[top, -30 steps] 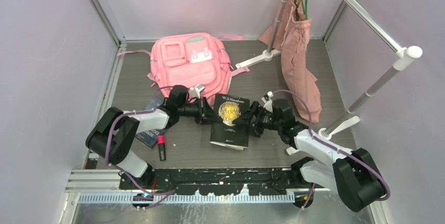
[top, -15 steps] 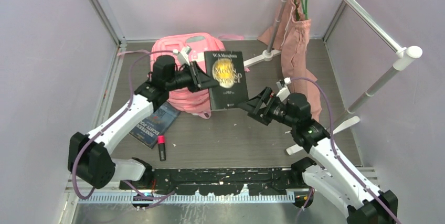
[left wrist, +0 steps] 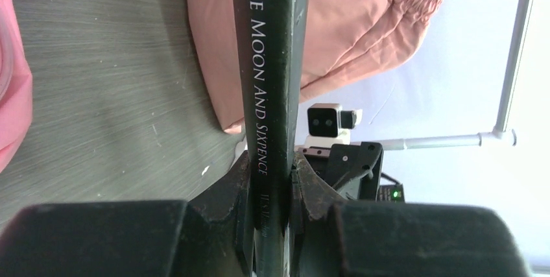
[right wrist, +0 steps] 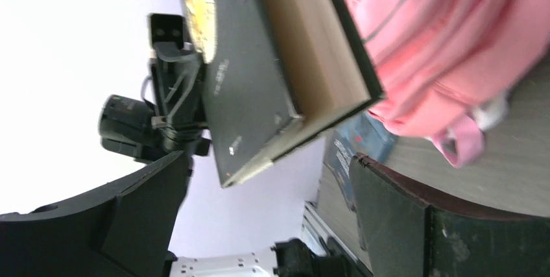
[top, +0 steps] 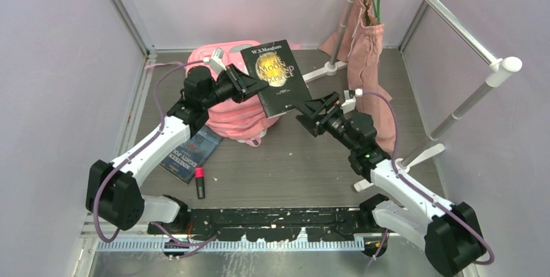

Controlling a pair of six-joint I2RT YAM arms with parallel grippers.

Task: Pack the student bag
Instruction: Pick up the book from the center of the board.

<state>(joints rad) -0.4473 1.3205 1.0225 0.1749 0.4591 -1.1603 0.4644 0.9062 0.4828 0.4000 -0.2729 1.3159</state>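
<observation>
- Your left gripper point(top: 248, 87) clenched the black book point(top: 275, 77) by its spine, hiding much of the student bag point(top: 228, 113).
- Your right gripper point(top: 311, 109) gaped wide, empty, just right of the book.

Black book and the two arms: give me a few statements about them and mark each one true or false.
1. The left gripper is shut on the black book. True.
2. The right gripper also grips the black book. False: its jaws stand open, clear of the book.
3. A blue book lies on the table beside the student bag. True.
4. The black book lies flat on the table. False: it is held up in the air, over the student bag in the top view.
</observation>
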